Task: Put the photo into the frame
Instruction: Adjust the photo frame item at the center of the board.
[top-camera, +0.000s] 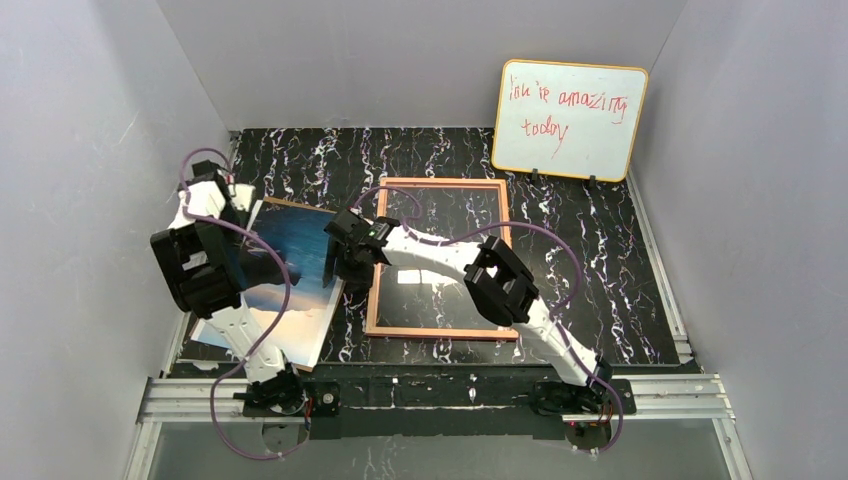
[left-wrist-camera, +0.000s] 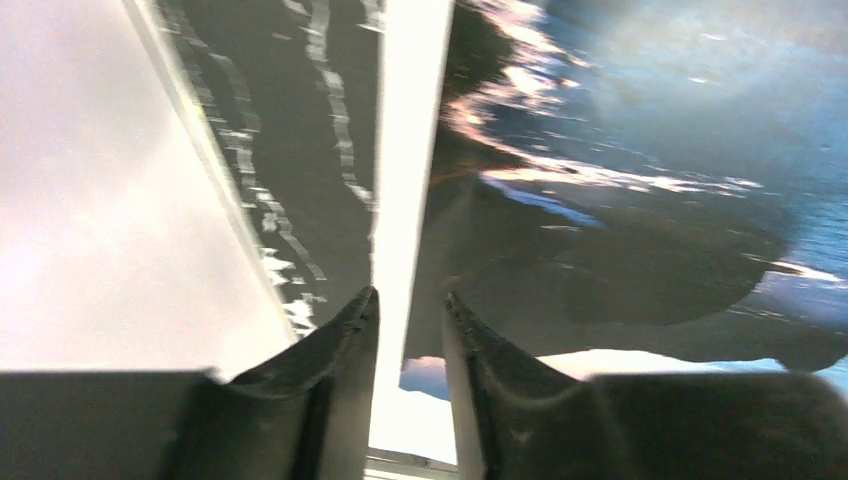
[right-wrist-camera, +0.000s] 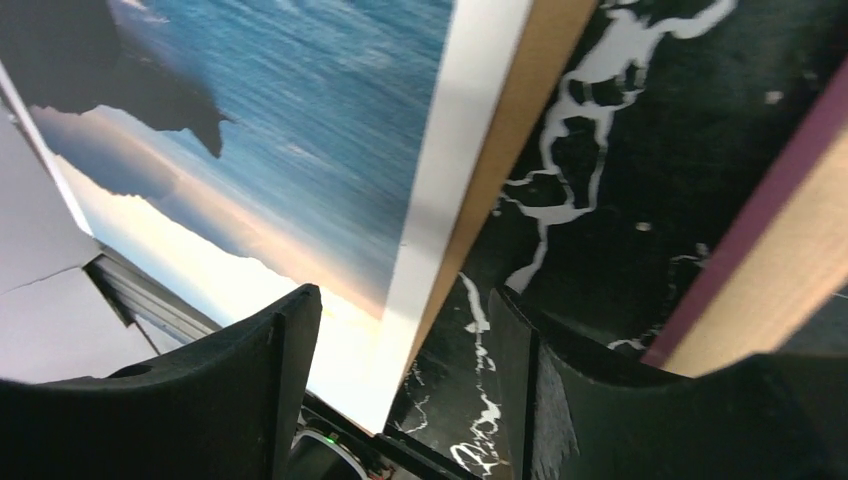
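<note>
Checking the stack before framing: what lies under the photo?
A brown board edge peeks out beneath the white border of the photo, with the marbled table beyond. The photo covers the rest of the board.

Plain grey-white walls (top-camera: 400, 60) on three sides. Black marble-look table (top-camera: 625, 235), white veins. Aluminium rail (top-camera: 670, 385) along near edge. Yellow-edged whiteboard (top-camera: 568, 120), red writing, leaning at back wall, far right corner.
</note>
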